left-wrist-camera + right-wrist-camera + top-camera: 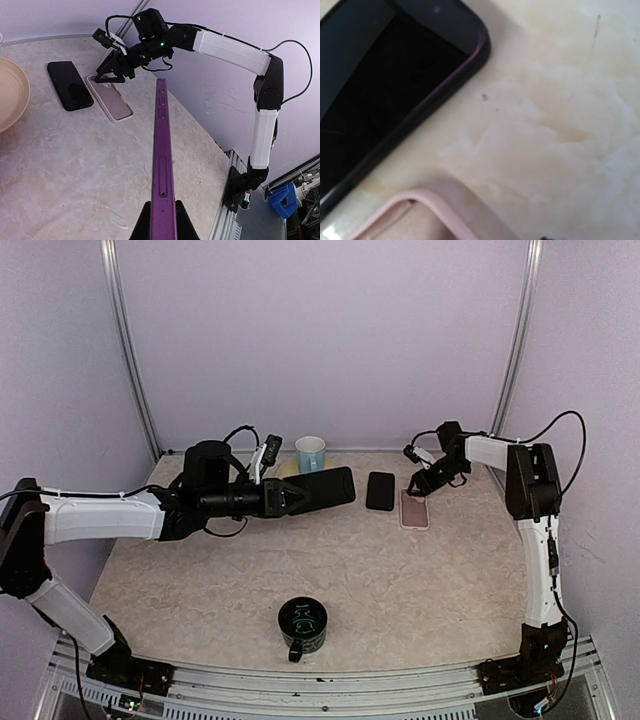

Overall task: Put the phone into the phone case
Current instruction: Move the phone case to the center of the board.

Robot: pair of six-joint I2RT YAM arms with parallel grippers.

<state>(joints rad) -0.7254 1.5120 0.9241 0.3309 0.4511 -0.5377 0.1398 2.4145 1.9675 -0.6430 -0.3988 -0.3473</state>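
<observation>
Holding entry, left gripper [292, 498]: fingers [177, 222] closed tight on the near end of the purple-edged phone [328, 487]. The phone is carried clear of the table [400, 580], turned on its long edge so that its side buttons face the left wrist camera, its free end pointing toward the right arm.

Right gripper [418, 483]: set low over the far end of the pink phone case [414, 510]. In the left wrist view its fingers [102, 75] stand partly apart. Whether they touch the case cannot be told, and they carry nothing.

Pink phone case: flat on the table, open side up, nothing inside, on the right half of the table.

Black handset [380, 490]: flat on the table, screen up, just beside the case on its left, a narrow strip of table between the two in the right wrist view.

Beige bowl [287, 468]: on the table behind the left gripper.

White and blue cup [310, 452]: upright in the bowl, near the back wall.

Dark green mug [302, 625]: upright near the front edge, well apart from the rest.
</observation>
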